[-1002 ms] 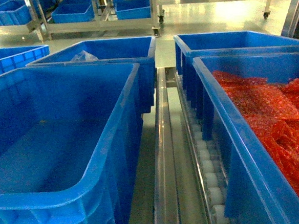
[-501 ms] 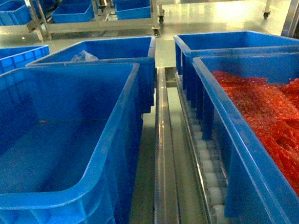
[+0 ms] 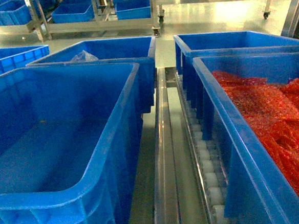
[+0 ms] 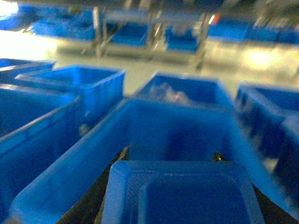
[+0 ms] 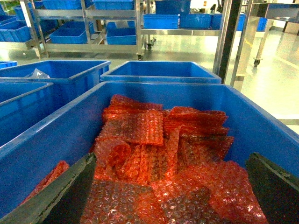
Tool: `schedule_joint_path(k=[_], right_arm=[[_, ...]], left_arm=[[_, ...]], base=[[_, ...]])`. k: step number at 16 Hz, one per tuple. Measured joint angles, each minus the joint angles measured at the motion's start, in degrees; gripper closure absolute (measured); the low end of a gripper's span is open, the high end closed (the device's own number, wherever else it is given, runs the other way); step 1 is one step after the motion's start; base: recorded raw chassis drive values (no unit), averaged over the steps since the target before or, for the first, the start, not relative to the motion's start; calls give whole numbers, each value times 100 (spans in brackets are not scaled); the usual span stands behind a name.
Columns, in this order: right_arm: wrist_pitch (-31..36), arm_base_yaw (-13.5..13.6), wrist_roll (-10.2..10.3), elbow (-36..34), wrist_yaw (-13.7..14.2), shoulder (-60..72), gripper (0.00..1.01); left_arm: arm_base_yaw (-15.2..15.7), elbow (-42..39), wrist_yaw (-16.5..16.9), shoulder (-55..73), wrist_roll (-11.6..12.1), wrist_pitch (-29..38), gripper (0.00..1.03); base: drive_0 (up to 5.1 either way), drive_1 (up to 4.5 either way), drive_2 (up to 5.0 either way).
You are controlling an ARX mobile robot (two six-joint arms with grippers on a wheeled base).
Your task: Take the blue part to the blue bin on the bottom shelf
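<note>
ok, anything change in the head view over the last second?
Nothing visible. The near-left blue bin, the red packets in the right-hand tote and the bottom shelf rails between them sit as before. Neither gripper shows in the head view.

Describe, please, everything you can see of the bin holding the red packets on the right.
The bin is a large, deep, rectangular tote of bright-blue smooth plastic with a thick rim. It stands upright on the right of the steel rail, over the row of white rollers, with a similar tote close behind it. It is open-topped and holds a loose, overlapping heap of red bubble-wrap packets. In the right wrist view the right gripper hovers above it with its fingers spread wide, touching nothing.
</note>
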Motion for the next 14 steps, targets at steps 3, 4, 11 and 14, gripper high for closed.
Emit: schedule_joint_path(k=[3, 4, 11, 14], right_arm=[[-4, 0, 0, 0, -2, 0, 3], [-2, 0, 0, 0, 0, 0, 3], [0, 0, 0, 0, 0, 0, 3], [0, 0, 0, 0, 0, 0, 3]], left_arm=[[-127, 404, -719, 391, -170, -1377, 60], [-173, 400, -737, 396, -177, -1335, 60], [2085, 1534, 3067, 5047, -1029, 1746, 60], [2135, 1537, 3333, 4981, -1001, 1744, 60]], base=[[0, 0, 0], [0, 0, 0], [0, 0, 0], [0, 0, 0]])
